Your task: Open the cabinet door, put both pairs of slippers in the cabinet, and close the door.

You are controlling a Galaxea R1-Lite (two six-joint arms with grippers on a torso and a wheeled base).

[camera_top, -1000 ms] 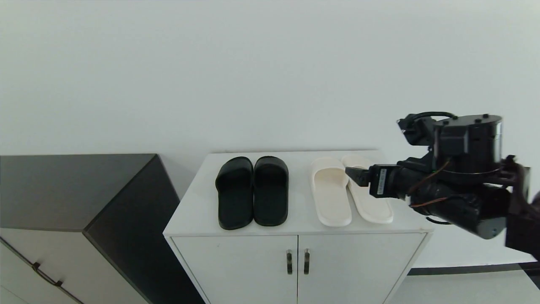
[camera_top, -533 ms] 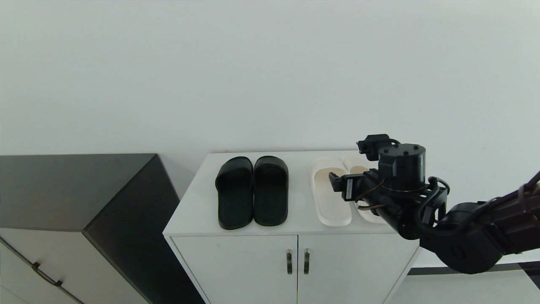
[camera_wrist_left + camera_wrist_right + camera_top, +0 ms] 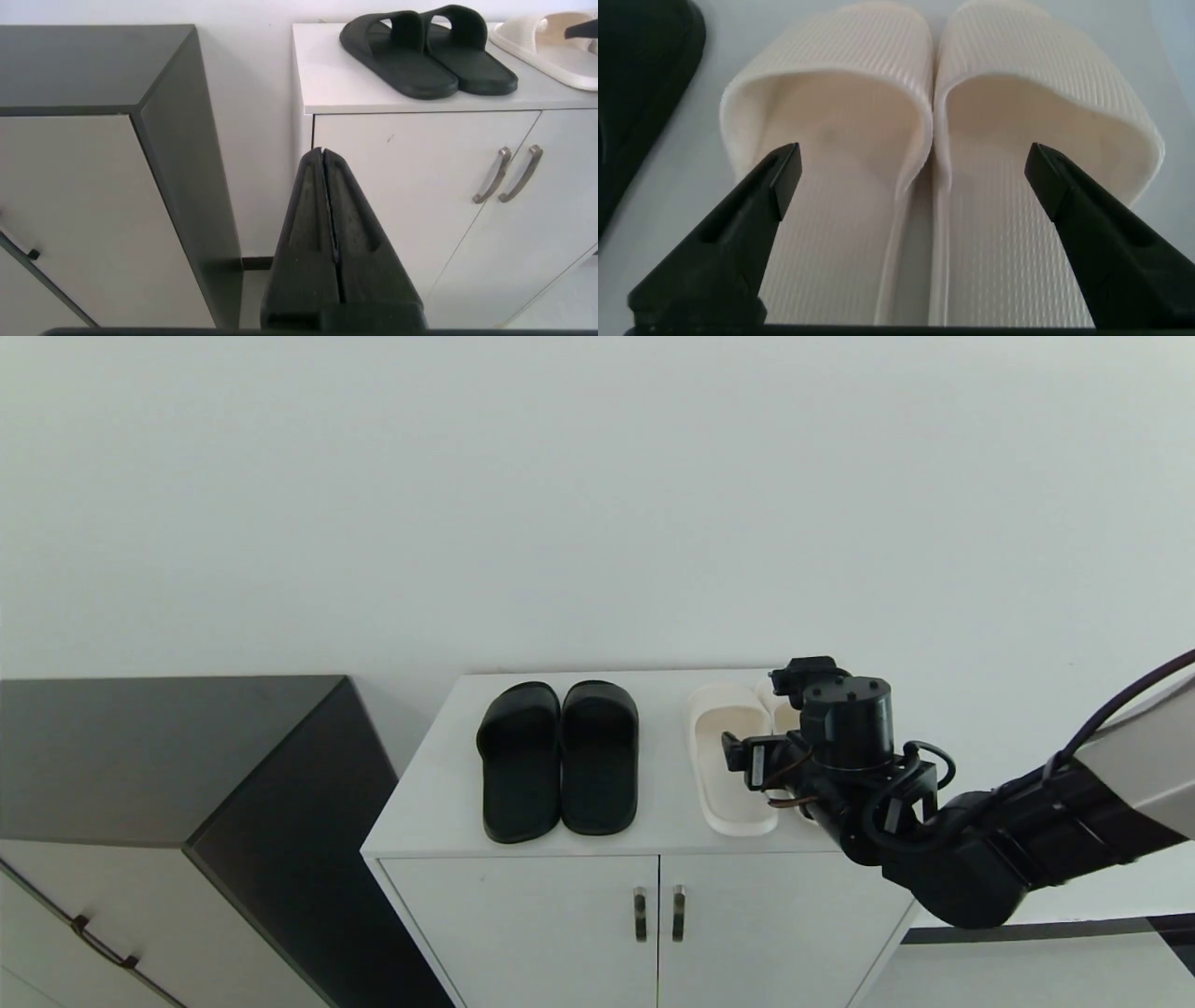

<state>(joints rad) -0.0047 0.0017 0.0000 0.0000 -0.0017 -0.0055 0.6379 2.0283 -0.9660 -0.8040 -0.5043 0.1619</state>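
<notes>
Slippers lay in two pairs on the flat top of the white cabinet point(image 3: 523, 933), which served as the counter. The black slippers point(image 3: 558, 761) sat toward the robot's left, side by side and touching along their inner edges. The white slippers point(image 3: 733, 775) sat toward the right, also close together, heels near the front edge. A clear strip of counter separated the two pairs.

Both cabinet doors were shut, and their two upright metal handles point(image 3: 658, 915) stood just beside each other at the middle seam.

The right gripper point(image 3: 761, 761) hung low over the white slippers, its arm coming in from the right. In the right wrist view the right gripper point(image 3: 913, 154) had its fingers point(image 3: 738, 233) spread wide, one over the outer side of each of the white slippers point(image 3: 920, 121), holding nothing. Whether they touched the slippers could not be told.

The left gripper point(image 3: 323, 159) was in front of the cabinet point(image 3: 402, 187), with its fingers pressed flat together and empty. It pointed toward the narrow gap between the cabinet and a dark cabinet point(image 3: 84, 140) standing just to the left. From there the black slippers point(image 3: 428, 51) showed on the counter above the handles point(image 3: 509, 175).
</notes>
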